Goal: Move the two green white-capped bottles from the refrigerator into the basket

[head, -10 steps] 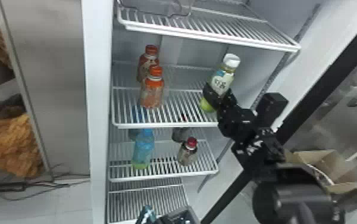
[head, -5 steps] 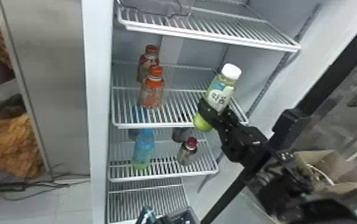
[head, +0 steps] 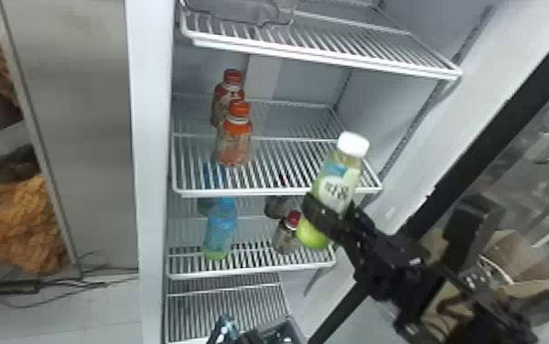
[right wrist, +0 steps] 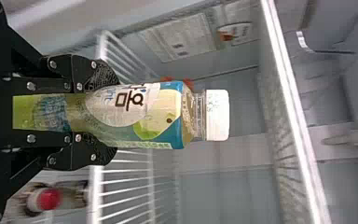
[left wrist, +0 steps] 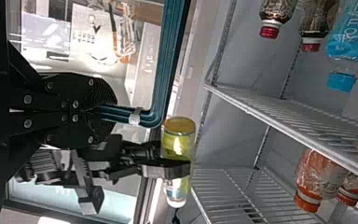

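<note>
While the left gripper (head: 245, 337) sits low at the bottom edge of the head view, beside the grey rim of the basket (head: 282, 330), its fingers are closed in its own wrist view. Up from the lower right corner comes the right arm, and near the middle of the frame, a little right, the right gripper (head: 328, 216) has its fingers wrapped round the lower half of one green white-capped bottle (head: 335, 185). That bottle leans, cap toward the upper right, in front of the right end of the second shelf (head: 282, 191); in the right wrist view its cap points away from the gripper.

Farther in, at lower centre, a blue bottle (head: 220, 228) stands on the third shelf (head: 250, 274), with a red-capped dark bottle (head: 286, 238) to its right. Above them, left of centre, two orange-capped bottles stand on the second shelf, the front one (head: 234, 146) overlapping the rear one (head: 224, 103). A clear container (head: 260, 13) sits on the top shelf (head: 324, 52), at the upper edge. Along the right side runs the open glass door (head: 534, 169), with cardboard boxes (head: 530, 256) at lower right. An orange-brown bundle (head: 15, 224) lies at the left edge.
</note>
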You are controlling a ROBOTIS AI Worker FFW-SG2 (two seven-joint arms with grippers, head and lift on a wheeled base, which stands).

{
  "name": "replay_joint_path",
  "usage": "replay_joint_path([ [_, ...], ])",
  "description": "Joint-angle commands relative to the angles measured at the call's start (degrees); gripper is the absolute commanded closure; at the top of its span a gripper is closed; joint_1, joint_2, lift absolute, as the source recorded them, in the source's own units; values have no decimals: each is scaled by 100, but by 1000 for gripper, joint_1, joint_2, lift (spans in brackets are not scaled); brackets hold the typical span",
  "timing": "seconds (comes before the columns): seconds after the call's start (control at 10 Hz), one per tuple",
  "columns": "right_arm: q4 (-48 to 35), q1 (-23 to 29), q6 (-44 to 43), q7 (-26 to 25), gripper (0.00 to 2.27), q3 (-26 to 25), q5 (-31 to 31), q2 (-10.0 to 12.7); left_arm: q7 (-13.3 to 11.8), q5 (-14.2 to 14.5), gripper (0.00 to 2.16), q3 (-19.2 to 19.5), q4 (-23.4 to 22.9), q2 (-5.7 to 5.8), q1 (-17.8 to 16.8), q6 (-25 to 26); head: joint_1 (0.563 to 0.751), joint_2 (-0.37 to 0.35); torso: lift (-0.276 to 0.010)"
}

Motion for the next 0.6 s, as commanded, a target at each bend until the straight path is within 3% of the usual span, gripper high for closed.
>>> replay_joint_path([
  [0.0,-70,370,263,65,1024,-52,-123,88,0,-11,1214,0,0,0,-7,1,695,-350,-4],
  [0.5,-745,1129,1487,170,1024,-18,-294,202,0,-23,1214,-11,0,18,7,15,695,-350,-4],
])
